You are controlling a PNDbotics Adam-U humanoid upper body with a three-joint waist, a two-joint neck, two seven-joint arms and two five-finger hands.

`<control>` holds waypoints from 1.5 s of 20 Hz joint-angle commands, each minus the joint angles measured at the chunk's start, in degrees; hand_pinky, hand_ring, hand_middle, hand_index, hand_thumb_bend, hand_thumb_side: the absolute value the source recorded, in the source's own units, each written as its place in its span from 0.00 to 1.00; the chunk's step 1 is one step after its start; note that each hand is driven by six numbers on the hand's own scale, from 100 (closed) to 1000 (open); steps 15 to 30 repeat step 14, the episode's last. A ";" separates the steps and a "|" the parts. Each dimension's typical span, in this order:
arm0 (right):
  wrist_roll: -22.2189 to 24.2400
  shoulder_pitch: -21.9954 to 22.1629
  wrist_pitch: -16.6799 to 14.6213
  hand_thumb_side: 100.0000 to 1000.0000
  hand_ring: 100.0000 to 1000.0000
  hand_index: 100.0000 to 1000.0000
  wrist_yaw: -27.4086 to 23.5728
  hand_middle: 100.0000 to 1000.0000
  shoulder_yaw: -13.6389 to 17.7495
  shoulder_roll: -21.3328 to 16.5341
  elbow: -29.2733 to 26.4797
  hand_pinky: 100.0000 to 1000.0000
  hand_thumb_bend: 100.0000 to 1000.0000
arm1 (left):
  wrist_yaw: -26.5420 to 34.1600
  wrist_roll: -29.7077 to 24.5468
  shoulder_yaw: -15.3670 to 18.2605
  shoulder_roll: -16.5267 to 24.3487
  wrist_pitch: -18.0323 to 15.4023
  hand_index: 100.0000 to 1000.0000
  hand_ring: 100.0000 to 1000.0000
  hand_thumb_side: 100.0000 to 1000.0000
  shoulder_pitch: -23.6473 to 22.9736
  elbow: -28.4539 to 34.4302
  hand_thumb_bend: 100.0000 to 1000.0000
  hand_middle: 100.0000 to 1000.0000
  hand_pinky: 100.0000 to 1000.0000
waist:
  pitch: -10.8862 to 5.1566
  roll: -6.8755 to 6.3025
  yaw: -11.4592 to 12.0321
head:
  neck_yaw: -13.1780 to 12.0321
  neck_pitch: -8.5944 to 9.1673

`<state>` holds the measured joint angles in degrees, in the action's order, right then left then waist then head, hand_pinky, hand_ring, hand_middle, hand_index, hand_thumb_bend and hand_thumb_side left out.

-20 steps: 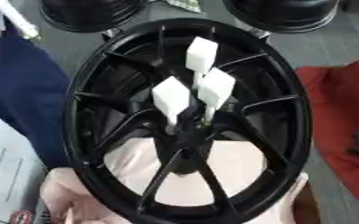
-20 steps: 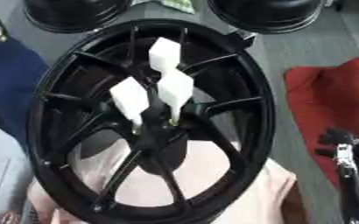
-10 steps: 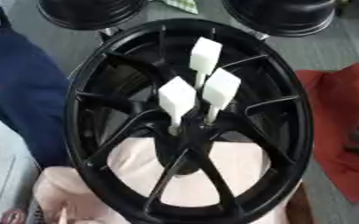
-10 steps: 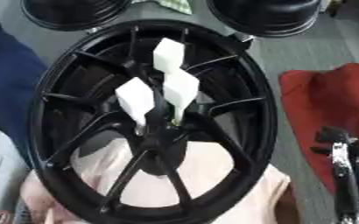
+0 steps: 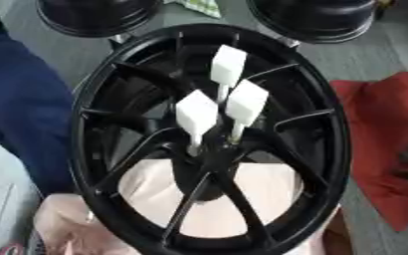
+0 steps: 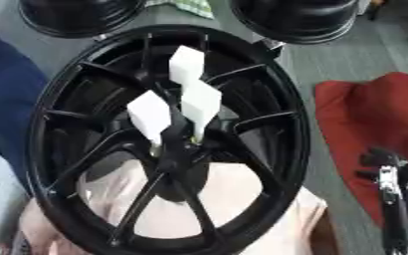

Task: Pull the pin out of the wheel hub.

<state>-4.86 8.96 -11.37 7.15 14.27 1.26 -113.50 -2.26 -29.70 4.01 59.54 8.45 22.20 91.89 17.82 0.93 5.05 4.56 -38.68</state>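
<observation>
- Three pins with white block-shaped heads (image 5: 197,113) are standing upright in the centre of the black wheel hub (image 5: 112,74), clustered close together.
- The hub is lying flat over a pale pink cloth (image 5: 242,209).
- The right hand (image 6: 397,199) is showing at the lower right edge over a red cloth (image 6: 373,114), well apart from the hub; whether its fingers are apart or together cannot be told.
- Two black round objects (image 5: 316,17) are sitting beyond the hub.
</observation>
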 commanded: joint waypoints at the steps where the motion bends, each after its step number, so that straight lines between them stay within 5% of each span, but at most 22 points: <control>1: 0.22 0.13 -0.16 0.77 0.73 0.68 -0.44 0.48 -0.17 -0.79 -1.09 0.57 0.00 | 1.59 2.24 0.65 2.44 0.07 0.72 0.60 0.34 1.10 3.34 0.28 0.57 0.69 | -1.42 -0.36 -0.09 | -0.27 0.68; 8: 0.66 -0.08 -0.25 0.77 0.73 0.68 -0.71 0.48 -0.46 -1.00 -1.09 0.57 0.00 | 5.90 10.90 -1.43 -0.70 1.58 0.69 0.55 0.36 2.15 11.68 0.29 0.53 0.66 | -1.15 -0.32 -0.42 | -0.76 0.78; 14: 0.75 -0.51 -0.46 0.76 0.72 0.67 -0.89 0.48 -0.61 -1.04 -1.09 0.57 0.00 | 8.54 19.83 -1.49 -8.69 4.59 0.68 0.52 0.38 -0.88 19.76 0.29 0.51 0.64 | -0.67 -0.10 -0.62 | -1.15 1.18; 30: 0.75 -0.51 -0.46 0.76 0.72 0.67 -0.89 0.48 -0.61 -1.04 -1.09 0.57 0.00 | 8.54 19.83 -1.49 -8.69 4.59 0.68 0.52 0.38 -0.88 19.76 0.29 0.51 0.64 | -0.67 -0.10 -0.62 | -1.15 1.18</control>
